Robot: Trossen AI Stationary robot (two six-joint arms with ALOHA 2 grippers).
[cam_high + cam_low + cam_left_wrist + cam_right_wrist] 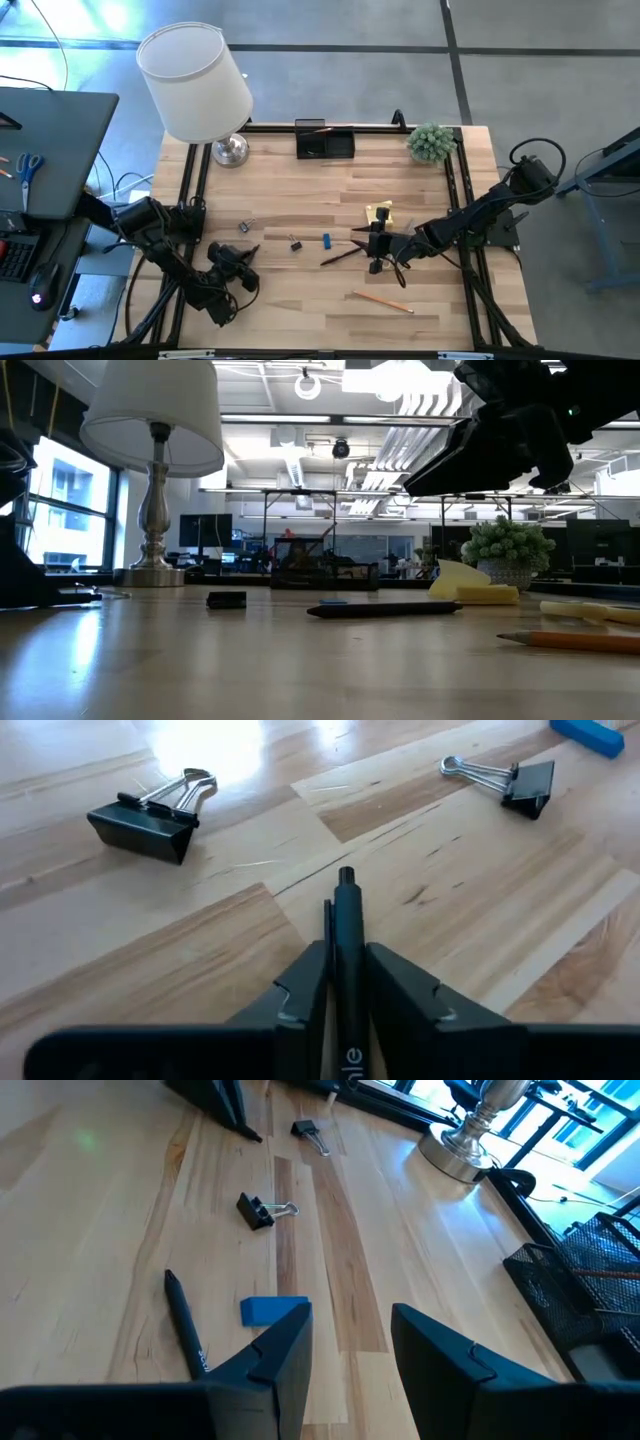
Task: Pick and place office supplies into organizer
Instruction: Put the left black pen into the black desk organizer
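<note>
Pen in my left pincer: a slim dark pen lies lengthwise between my two fingers, its tip poking forward past them, low over the bench; white lettering shows on the barrel.
Left pincer state: pressed in on the pen from both sides; I judge the hold as just taken, not proven.
Risk, slip: the barrel is smooth and round and I hold it along its length, so it could slide out or swing nose-down when I lift.
Risk, aim: the organizer stands at the far edge of the bench, well apart from me, beside the lamp; a tilted pen could catch its rim.
Near the pen: two binder clips ahead, one black clip to one side, a second clip to the other, both clear of the tip.
Other supplies: blue piece, second dark pen, yellow sticky pad, pencil, all loose on the bench.
Right pincer: spread and empty, hanging over the blue piece and the second pen.
Risk, crowding: both arms work mid-bench, so my carry path could cross the right arm.
</note>
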